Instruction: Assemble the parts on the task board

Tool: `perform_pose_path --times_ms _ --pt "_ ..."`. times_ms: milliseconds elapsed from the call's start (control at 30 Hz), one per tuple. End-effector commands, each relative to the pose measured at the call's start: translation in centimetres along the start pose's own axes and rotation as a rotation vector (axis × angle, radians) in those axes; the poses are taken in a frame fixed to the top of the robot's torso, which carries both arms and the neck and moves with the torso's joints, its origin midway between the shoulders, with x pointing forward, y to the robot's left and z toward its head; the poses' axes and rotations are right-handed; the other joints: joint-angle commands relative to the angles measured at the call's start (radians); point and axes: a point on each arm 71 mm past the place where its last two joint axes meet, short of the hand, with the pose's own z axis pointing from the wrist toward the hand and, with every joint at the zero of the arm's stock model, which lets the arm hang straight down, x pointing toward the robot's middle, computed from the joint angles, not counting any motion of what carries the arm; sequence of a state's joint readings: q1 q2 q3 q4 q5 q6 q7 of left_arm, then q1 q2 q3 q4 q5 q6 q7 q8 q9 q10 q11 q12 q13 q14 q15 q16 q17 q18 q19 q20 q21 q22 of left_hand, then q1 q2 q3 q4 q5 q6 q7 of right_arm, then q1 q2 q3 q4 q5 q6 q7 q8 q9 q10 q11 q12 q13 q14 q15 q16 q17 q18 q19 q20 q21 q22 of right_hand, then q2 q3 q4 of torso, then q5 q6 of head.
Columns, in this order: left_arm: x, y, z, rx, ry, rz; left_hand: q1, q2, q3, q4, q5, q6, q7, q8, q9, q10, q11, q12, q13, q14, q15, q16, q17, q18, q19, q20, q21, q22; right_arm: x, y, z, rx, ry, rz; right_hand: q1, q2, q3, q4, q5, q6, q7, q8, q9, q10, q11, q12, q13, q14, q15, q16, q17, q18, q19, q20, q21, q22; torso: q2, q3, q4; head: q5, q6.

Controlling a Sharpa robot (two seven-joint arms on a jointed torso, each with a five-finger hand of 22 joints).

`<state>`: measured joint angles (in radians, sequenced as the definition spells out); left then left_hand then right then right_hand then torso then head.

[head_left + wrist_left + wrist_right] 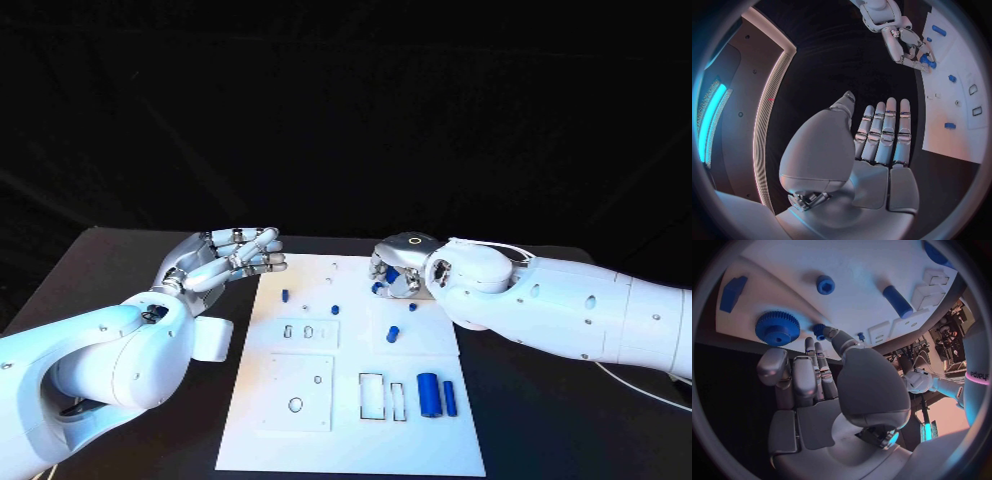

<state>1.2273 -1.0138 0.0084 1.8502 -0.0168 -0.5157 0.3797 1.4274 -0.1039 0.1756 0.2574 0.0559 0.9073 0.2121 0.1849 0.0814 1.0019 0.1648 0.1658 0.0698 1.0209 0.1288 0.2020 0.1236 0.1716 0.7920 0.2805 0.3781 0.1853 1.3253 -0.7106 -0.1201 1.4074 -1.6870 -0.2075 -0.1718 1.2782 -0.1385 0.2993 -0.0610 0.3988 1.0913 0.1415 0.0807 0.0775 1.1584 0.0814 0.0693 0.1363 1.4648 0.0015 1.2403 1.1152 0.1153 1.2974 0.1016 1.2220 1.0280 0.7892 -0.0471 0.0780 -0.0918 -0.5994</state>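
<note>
- Head view: white board (353, 400) flat on the black worktop (116, 280), between both arms.
- Left robot hand (231, 257) raised beside the board's far left corner, fingers apart, grasping nothing.
- Right robot hand (397, 268) over the board's far right edge, fingertips touching a small blue peg (819, 330); grip unclear, cannot tell.
- Right wrist view: blue gear (777, 328) just beside that peg.
- Blue cylinder (428, 394) lying near the board's right edge.

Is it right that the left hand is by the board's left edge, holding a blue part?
Not quite. The left hand is by the board's left edge, but it holds nothing: the left wrist view shows its fingers straight and empty.
</note>
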Motion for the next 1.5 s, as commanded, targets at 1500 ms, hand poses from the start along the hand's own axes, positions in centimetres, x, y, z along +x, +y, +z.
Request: perform_pose_path --times_ms 1500 --pt "0.0 -0.1 0.2 -0.012 0.023 -0.012 0.002 -0.002 -0.007 -0.001 -0.006 -0.002 0.007 -0.010 -0.003 -0.005 0.008 -0.013 -0.002 0.000 0.006 -0.008 0.002 0.009 0.003 -0.001 0.009 0.002 -2.9 2.3 3.0 0.015 -0.237 0.032 0.045 0.031 0.098 -0.003 -0.061 0.093 -0.021 0.032 0.041 0.096 -0.023 0.006 -0.001 0.056 -0.020 0.143 0.143 -0.048 0.086 -0.013 0.151 0.220 0.024 -0.0098 0.0153 -0.008 0.030"
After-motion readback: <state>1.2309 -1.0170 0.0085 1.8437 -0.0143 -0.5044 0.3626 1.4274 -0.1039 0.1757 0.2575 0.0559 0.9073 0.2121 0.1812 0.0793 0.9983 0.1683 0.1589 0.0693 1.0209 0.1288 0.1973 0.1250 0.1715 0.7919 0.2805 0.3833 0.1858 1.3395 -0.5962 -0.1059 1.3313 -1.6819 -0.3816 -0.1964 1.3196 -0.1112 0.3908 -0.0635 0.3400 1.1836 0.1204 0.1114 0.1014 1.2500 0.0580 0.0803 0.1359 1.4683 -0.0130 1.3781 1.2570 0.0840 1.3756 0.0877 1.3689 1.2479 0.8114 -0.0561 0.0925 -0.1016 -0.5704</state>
